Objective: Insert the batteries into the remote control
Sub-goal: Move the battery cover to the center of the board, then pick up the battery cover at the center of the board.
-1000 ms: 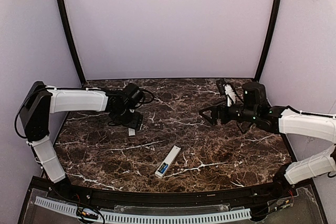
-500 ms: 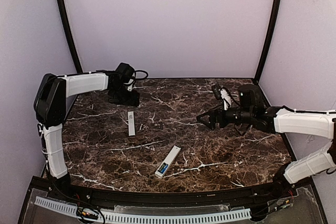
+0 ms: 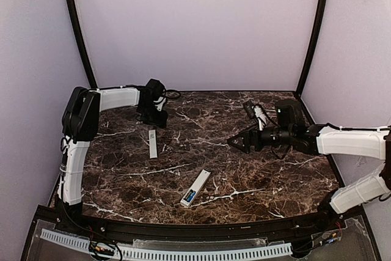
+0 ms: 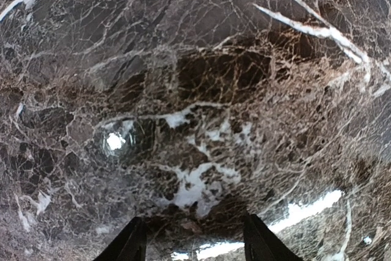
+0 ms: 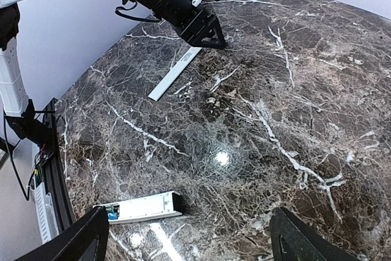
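The remote control (image 3: 196, 187) lies near the table's front centre, slim and white. A blue battery (image 3: 190, 197) shows in its open near end. In the right wrist view the remote control (image 5: 146, 206) sits low left, with the battery (image 5: 112, 213) at its left end. My right gripper (image 3: 236, 143) hovers open right of centre, its tips pointing left. The same gripper (image 5: 192, 244) holds nothing between its fingers. My left gripper (image 3: 155, 119) is at the back left, away from the remote. Seen from its wrist, the left gripper (image 4: 195, 246) stands open over bare marble.
A thin white strip (image 3: 153, 143) lies flat just in front of the left gripper, and in the right wrist view the strip (image 5: 176, 73) reaches up to the left arm's black fingers (image 5: 204, 32). Purple walls and two black posts close in the back and sides.
The left arm pulled back from the white strip to the back left, leaving it on the table, and its jaws narrowed. The right gripper crept left and lower.
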{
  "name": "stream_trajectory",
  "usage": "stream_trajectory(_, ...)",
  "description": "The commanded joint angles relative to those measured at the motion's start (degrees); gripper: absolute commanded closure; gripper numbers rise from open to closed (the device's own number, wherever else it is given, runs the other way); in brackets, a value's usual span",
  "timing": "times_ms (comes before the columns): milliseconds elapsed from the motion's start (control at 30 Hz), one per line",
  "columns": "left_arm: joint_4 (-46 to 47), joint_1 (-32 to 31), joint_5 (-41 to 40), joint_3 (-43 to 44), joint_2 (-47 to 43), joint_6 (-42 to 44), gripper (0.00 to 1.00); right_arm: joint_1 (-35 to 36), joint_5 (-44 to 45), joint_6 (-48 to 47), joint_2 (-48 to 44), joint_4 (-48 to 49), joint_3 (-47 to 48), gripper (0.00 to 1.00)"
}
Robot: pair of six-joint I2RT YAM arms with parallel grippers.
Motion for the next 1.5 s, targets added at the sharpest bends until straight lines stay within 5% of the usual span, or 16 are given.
stream_trajectory(0,-5.96,0.49,1.57,-1.10,-1.26,0.16,0.47,-0.46,-2.55,0.55,1.77,1.96,0.48,0.11)
stream_trajectory(333,-0.84,-2.90,4.86,-26.56,-16.83,-3.87,0.57,-0.49,-5.04,0.69,4.24,2.12,2.13,0.15)
stream_trajectory(733,1.90,-9.18,8.30,-48.92,-36.04,-12.91,0.62,2.00,-14.39,0.60,10.63,0.22,6.31,0.34)
stream_trajectory(1033,8.57,-8.03,10.86,-56.99,-44.14,-17.78,0.57,15.63,-1.33,-6.28,20.00,-4.57,14.65,0.37)
stream_trajectory(1467,8.01,-0.77,10.73,-58.65,-53.33,-22.55,0.53,26.67,14.74,-18.55,40.52,-31.15,42.33,0.46)
